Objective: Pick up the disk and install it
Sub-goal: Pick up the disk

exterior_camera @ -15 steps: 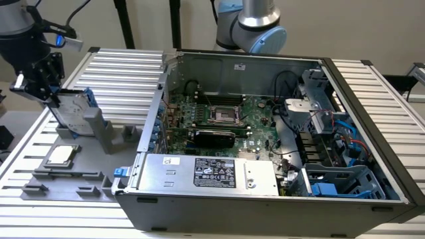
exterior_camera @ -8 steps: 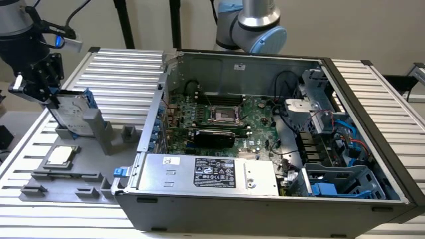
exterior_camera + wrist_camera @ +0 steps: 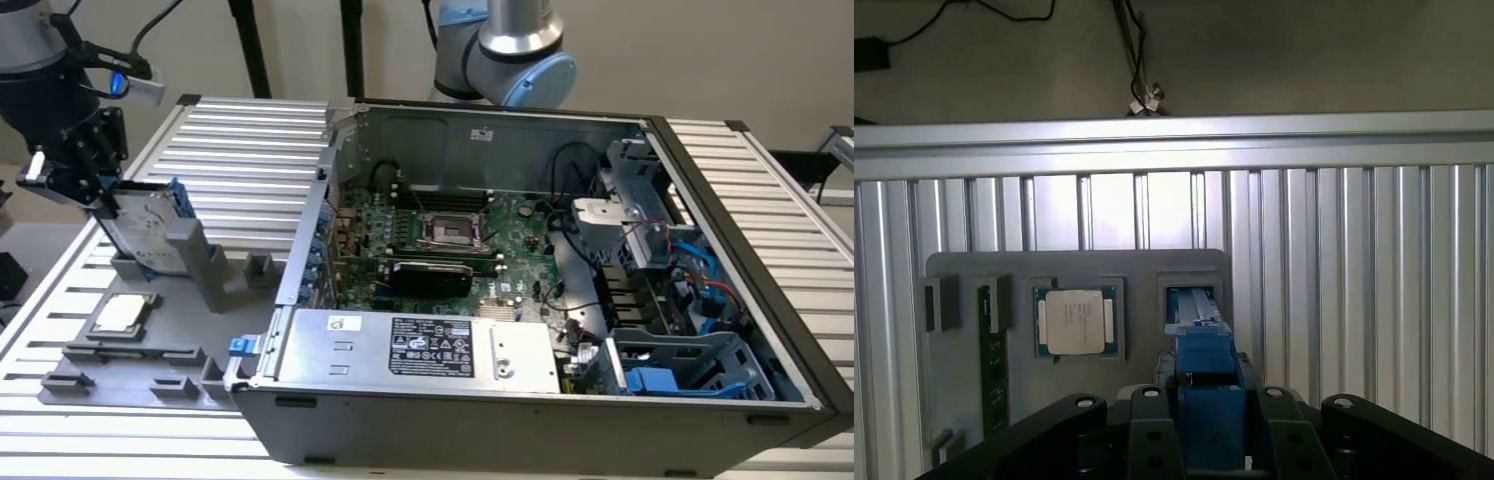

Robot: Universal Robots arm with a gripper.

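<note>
The disk point(image 3: 144, 232) stands on edge in the grey holder point(image 3: 200, 265) at the exterior view's left, silver with a blue carrier frame. My gripper point(image 3: 100, 200) comes down on its top edge from above. In the wrist view the blue carrier edge of the disk point(image 3: 1206, 385) runs between my black fingers point(image 3: 1154, 440), which press against both of its sides; the gripper point(image 3: 1211, 440) is shut on it. The disk's lower end reaches into the holder's slot point(image 3: 1189, 300).
A square silver CPU chip point(image 3: 118, 315) point(image 3: 1076, 322) and a green memory stick point(image 3: 989, 360) lie in the grey holder. The open computer case point(image 3: 534, 260) sits at the exterior view's right, with its power-supply box point(image 3: 414, 345) and blue drive bays point(image 3: 667, 375).
</note>
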